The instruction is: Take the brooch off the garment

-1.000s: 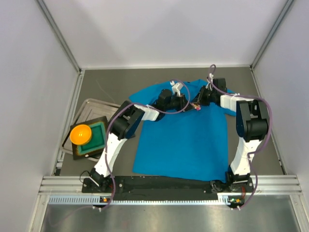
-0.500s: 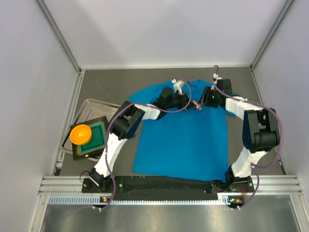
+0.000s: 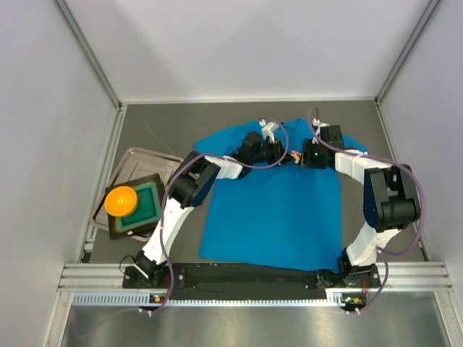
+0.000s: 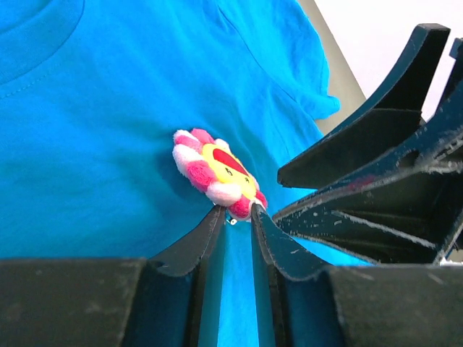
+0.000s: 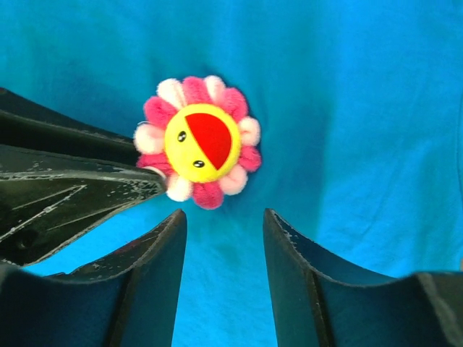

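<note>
The blue T-shirt (image 3: 275, 210) lies flat on the grey tabletop (image 3: 181, 123), collar at the far end. The flower brooch (image 5: 199, 142) sits on the chest just near of the collar, a little right of the middle, face up, apparently fastened to the cloth. Both arms reach to this spot from either side.

The left pincer (image 4: 237, 211) is narrow, and its tips touch the lower petals of the brooch where they meet the cloth. A strip of blue shows between its fingers. I cannot tell whether they pinch a petal, the pin or a fold of shirt.

The right pincer (image 5: 223, 215) stands wide with nothing between its fingers. The brooch lies just beyond its tips, roughly centred on the gap.

The step in hand looks like the set-up for the pull: one arm steadies the cloth at the brooch while the other lines up to take the flower. Nothing is off the shirt yet.

Next, the right pincer probably needs to move forward until the petals sit between its fingers, close on the soft body, then lift or twist away while the left one holds the shirt down. If the cloth rises with the brooch, the pin likely stays caught
</note>
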Motion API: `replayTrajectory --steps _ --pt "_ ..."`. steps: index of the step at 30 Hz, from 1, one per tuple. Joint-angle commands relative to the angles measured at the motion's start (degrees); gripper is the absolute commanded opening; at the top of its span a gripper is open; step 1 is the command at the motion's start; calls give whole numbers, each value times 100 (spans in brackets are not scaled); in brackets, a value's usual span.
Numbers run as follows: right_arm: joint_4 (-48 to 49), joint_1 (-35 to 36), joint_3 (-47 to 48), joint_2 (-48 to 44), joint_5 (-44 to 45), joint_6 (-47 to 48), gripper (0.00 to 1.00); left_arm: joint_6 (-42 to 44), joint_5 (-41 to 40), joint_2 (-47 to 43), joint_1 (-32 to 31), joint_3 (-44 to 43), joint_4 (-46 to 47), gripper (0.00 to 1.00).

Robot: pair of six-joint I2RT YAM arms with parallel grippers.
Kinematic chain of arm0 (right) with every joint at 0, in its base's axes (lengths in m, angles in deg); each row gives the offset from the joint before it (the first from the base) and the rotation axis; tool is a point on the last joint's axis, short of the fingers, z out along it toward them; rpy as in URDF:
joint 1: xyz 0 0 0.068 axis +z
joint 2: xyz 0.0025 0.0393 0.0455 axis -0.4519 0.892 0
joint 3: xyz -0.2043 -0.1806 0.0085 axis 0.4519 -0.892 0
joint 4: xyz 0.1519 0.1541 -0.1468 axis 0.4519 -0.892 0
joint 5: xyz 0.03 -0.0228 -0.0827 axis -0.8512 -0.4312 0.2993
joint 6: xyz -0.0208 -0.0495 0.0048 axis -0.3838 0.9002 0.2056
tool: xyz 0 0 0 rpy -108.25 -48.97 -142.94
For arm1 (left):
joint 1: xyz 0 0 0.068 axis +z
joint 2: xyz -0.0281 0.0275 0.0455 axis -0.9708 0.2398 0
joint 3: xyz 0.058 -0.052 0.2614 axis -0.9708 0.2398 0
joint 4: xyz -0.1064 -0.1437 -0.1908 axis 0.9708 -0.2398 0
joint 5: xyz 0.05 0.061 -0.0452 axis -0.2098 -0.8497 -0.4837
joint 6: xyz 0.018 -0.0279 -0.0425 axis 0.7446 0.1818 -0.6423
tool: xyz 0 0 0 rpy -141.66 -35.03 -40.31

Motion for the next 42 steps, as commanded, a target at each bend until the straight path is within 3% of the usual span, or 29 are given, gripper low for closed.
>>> replayTrajectory --steps 1,11,31,42 --pt "130 174 -27 -377 253 219 48 -37 54 10 -55 -230 190 26" --pt "-212 622 393 -62 1182 684 56 42 45 -52 -55 -221 119 26" --pt "-608 1167 1519 879 2019 1177 54 95 168 -183 -11 -160 -4 26" --pt "-670 1378 1563 845 2336 1176 55 121 45 -1000 472 956 49 26"
